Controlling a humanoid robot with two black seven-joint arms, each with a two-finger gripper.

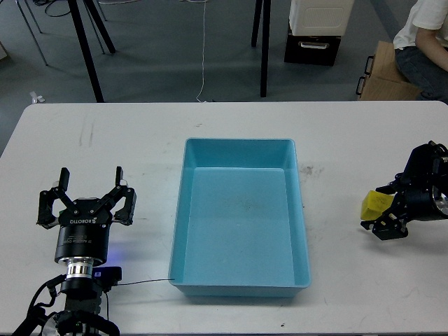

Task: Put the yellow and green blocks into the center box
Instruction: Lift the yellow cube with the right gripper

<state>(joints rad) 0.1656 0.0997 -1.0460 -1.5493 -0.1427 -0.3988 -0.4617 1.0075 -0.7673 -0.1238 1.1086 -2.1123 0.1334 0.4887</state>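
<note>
The yellow block (374, 204) lies on the white table at the right. My right gripper (382, 208) comes in from the right edge and straddles it, one finger (389, 187) on its far side and one finger (379, 229) on its near side, with the jaws still apart. The blue center box (178, 231) stands empty in the middle of the table. My left gripper (87, 187) points up at the left, open and empty. No green block shows in this view.
The white table (126, 140) spreads around the box. Beyond its far edge are black stand legs (85, 49), a black case (312, 49), a cardboard box (388, 73) and a seated person (423, 42). A thin cable (143, 282) runs from my left arm to the box.
</note>
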